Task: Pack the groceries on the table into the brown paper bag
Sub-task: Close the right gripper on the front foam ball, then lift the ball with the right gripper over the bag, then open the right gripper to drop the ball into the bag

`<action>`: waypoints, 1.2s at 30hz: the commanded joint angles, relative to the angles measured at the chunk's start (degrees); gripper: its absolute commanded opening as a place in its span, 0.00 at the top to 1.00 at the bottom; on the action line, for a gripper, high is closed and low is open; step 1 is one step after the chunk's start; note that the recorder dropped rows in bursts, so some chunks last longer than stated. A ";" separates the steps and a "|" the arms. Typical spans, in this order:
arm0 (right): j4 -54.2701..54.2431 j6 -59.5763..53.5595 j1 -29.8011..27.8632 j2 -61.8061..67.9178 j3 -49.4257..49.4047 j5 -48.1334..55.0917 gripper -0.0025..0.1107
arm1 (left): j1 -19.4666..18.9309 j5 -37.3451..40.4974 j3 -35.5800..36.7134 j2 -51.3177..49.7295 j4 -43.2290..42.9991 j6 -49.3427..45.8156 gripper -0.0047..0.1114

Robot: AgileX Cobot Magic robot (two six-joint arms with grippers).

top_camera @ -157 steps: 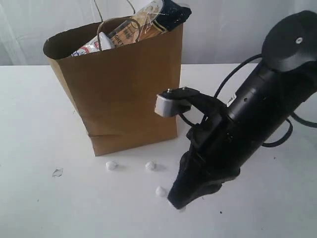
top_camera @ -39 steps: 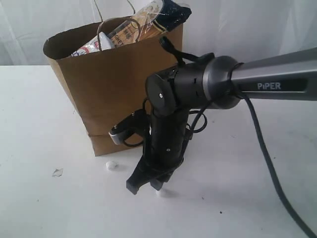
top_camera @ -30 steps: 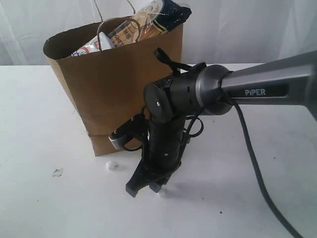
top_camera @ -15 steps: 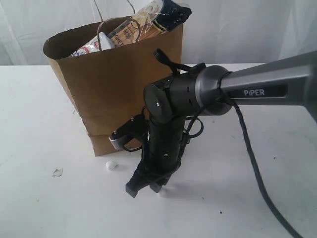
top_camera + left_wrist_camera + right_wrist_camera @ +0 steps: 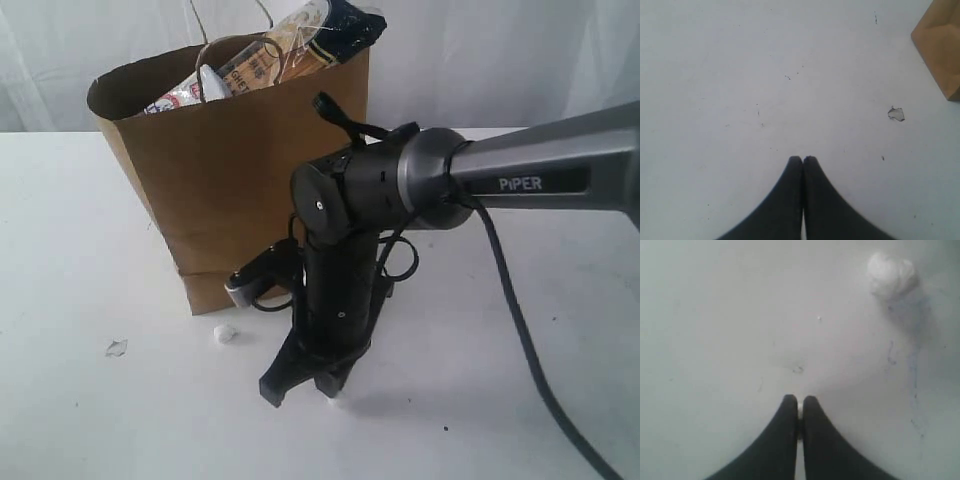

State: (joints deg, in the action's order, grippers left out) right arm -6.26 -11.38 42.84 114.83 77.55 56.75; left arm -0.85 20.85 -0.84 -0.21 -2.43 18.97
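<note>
A plain white table (image 5: pixel 80 250) fills the scene, with a pale curtain (image 5: pixel 480 50) hanging behind it. The right claw (image 5: pixel 305 383) points straight down at the tabletop, its two black fingers (image 5: pixel 785 420) pressed together; the pictures do not show whether anything is caught between them. Just behind this claw stands the brown paper bag (image 5: pixel 240 170), upright, with a spaghetti packet (image 5: pixel 320 35) poking out of its top. A small white lump (image 5: pixel 340 400) shows right at the claw's tips, and a second lump (image 5: pixel 225 334) sits a little way off, near the foot of the bag. The left claw (image 5: pixel 802 160) is also fully closed over bare table. Ahead of it and to one side lie a small torn scrap (image 5: pixel 896 114) and a bottom corner of the bag.
</note>
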 commanded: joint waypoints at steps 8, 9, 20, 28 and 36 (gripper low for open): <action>-19.76 -7.32 0.85 -14.29 0.69 3.24 0.98 | 0.30 1.42 0.84 0.21 0.46 0.32 0.96; -22.20 -9.93 1.59 -15.36 1.07 3.52 0.98 | 0.30 1.42 0.84 0.21 0.46 0.32 0.96; -30.59 -18.40 5.87 -17.99 24.28 -23.10 0.98 | 0.30 1.42 0.84 0.21 0.46 0.32 0.96; -19.29 -18.40 -0.90 -11.37 24.44 -45.21 0.98 | 0.30 1.42 0.84 0.21 0.46 0.32 0.96; -19.29 -16.70 -3.41 -4.78 24.44 -37.01 0.98 | 0.30 1.42 0.84 0.21 0.46 0.32 0.96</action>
State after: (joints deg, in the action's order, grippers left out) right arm -25.83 -28.64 39.89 109.61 102.04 18.01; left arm -0.85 20.85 -0.84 -0.21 -2.43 18.97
